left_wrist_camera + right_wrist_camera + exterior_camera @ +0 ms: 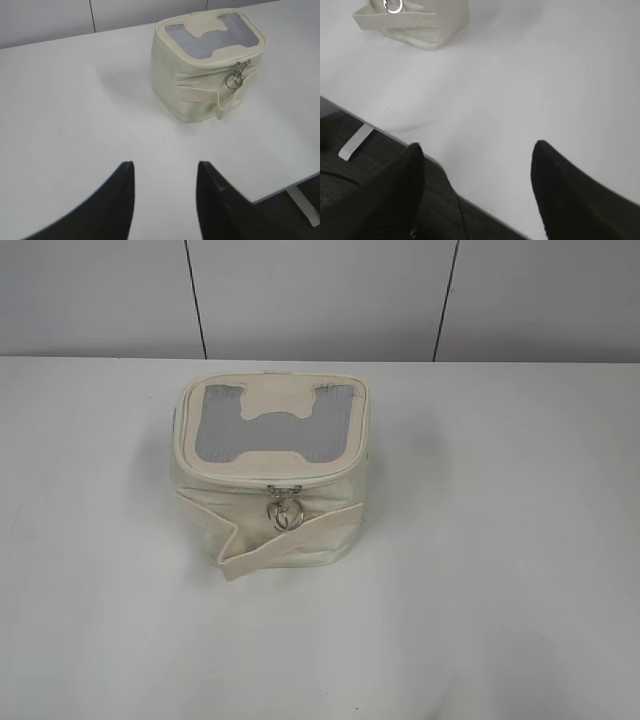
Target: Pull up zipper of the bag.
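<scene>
Zipper seemingly closed round cream bag, rings dangling.

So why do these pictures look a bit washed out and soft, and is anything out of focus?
Exterior view: flat, even light, so the cream bag barely separates from the white table, with only a faint shadow beside it. Left wrist view: the bag is fairly sharp, while the near left gripper is dark and soft-edged. Right wrist view: the right gripper is a blurred silhouette, and the bag is cropped at the top.
</scene>
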Controlling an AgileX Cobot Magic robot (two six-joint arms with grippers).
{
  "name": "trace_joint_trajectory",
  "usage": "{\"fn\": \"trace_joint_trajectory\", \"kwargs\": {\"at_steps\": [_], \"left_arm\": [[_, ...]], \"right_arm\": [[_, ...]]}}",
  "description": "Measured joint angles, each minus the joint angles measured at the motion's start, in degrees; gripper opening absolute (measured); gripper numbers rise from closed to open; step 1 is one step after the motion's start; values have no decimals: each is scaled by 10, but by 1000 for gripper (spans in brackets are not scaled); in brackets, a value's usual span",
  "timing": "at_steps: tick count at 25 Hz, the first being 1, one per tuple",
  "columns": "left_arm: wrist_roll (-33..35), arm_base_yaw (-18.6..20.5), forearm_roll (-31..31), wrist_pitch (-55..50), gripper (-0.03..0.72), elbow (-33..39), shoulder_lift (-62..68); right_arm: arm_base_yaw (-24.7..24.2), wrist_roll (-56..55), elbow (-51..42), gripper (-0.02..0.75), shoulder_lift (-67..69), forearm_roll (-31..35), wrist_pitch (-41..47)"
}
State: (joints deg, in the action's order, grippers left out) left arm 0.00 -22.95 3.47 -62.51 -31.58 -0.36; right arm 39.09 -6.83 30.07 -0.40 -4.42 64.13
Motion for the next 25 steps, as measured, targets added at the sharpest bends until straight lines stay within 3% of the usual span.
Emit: {"fn": "trace_joint_trajectory", "kwargs": {"at_steps": [9,16,19,23,25], "left_arm": [[0,0,3,20,248,9,0],[0,3,4,20,239,9,0],[3,47,4,20,240,9,0],[3,159,4,20,239,9,0],[3,196,4,21,239,9,0]], "right_arm": [[0,1,-15,485,0,1,-39],[-16,1,-15,476,0,1,-40],[-86,1,-15,475,0,1,-40],[-218,1,-15,475,0,1,-40],[-266,1,-15,473,0,1,-40]]}}
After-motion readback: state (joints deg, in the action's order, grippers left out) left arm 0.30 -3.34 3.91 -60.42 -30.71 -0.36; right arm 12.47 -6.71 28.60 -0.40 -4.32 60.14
